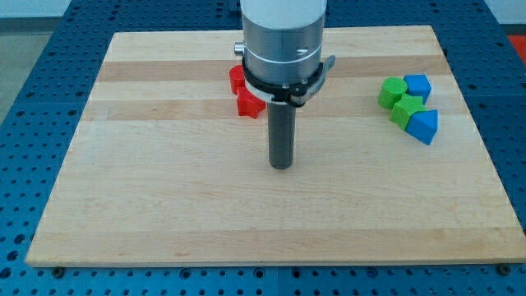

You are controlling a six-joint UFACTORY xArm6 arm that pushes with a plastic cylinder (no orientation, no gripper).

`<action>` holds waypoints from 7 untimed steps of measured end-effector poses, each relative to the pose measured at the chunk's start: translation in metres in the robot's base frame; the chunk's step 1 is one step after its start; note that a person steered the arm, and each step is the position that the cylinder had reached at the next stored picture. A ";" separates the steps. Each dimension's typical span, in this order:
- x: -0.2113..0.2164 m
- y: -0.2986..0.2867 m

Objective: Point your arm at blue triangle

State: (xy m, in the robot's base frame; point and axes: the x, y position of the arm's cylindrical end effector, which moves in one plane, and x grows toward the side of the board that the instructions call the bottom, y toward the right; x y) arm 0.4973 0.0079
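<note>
The blue triangle [424,126] lies at the view's right, at the lower end of a tight cluster. Touching it up-left is a green block [406,110]. Above that sit another green block [392,92] and a small blue block [418,85]. My tip [282,165] rests on the board near the middle, well to the left of the blue triangle and slightly lower. Two red blocks lie behind the arm: one [249,104] up-left of my tip, the other [237,79] partly hidden by the arm's body.
The wooden board [164,205] lies on a blue perforated table [25,107]. The arm's wide grey body [282,41] fills the top centre and hides part of the board behind it.
</note>
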 end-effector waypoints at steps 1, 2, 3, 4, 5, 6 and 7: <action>0.037 0.000; 0.075 0.000; 0.094 0.000; 0.095 0.002; 0.095 0.033; 0.093 0.083; 0.070 0.134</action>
State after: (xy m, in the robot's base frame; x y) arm 0.5669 0.1418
